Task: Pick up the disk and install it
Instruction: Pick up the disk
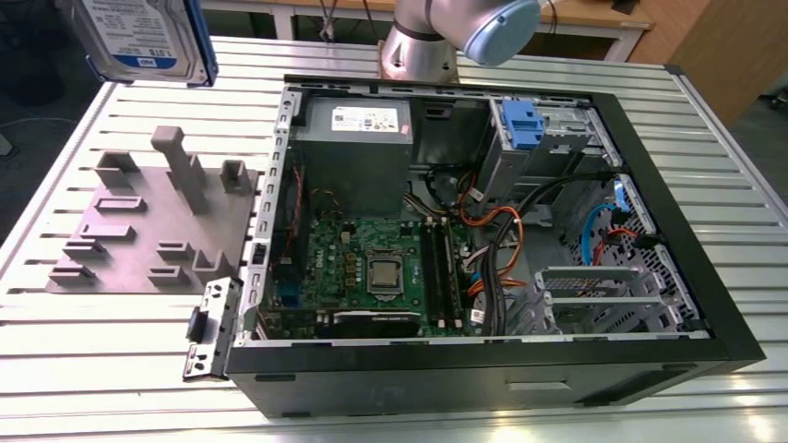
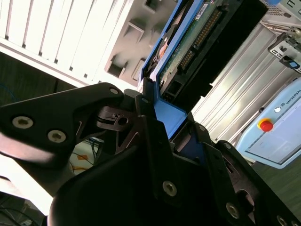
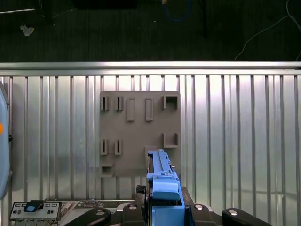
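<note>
We hold the disk [image 1: 142,37] gripped in our hand [image 2: 169,120] by its blue frame [image 1: 205,41], above the tabletop [image 1: 111,355]. It may slip there, or snag cables [image 1: 490,220] inside the computer case [image 1: 493,369].

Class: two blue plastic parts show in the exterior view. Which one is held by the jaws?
The blue frame of the disk, raised above the table; the blue latch sits fixed inside the computer case.

Between the fingers of the black gripper [image 2: 165,117] the disk [image 2: 186,49] shows a blue frame, a green circuit board and, in the exterior view, a silver face with a white-and-blue label, while below the gripper lie a plain grey fixture plate [image 3: 140,127] and the silver, ribbed-striped table [image 3: 235,141].
</note>
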Controlling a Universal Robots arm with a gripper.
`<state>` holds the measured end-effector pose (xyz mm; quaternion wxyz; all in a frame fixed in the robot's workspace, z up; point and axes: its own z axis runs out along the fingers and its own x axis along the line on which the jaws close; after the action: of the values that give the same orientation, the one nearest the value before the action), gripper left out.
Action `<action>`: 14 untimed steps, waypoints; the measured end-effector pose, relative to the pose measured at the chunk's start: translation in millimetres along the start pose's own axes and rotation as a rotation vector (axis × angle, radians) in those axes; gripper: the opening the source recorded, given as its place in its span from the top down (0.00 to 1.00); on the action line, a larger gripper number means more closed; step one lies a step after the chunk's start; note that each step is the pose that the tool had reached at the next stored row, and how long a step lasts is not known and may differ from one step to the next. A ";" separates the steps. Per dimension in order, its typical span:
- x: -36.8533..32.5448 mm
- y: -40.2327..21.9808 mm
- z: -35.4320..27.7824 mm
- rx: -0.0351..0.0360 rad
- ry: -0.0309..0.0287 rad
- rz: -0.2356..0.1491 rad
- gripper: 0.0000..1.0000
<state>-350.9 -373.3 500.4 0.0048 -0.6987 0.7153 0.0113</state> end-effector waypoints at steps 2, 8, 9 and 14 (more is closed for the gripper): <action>0.0 -2.1 0.0 0.0000 0.0000 0.000 0.64; -0.2 -7.9 -0.1 0.0000 0.0000 0.000 0.64; -0.2 -8.9 -0.1 0.0000 0.0000 0.000 0.64; -0.2 -11.6 -0.1 0.0001 0.0001 0.000 0.64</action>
<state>-339.3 -373.3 500.4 0.0047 -0.6987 0.7153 0.0112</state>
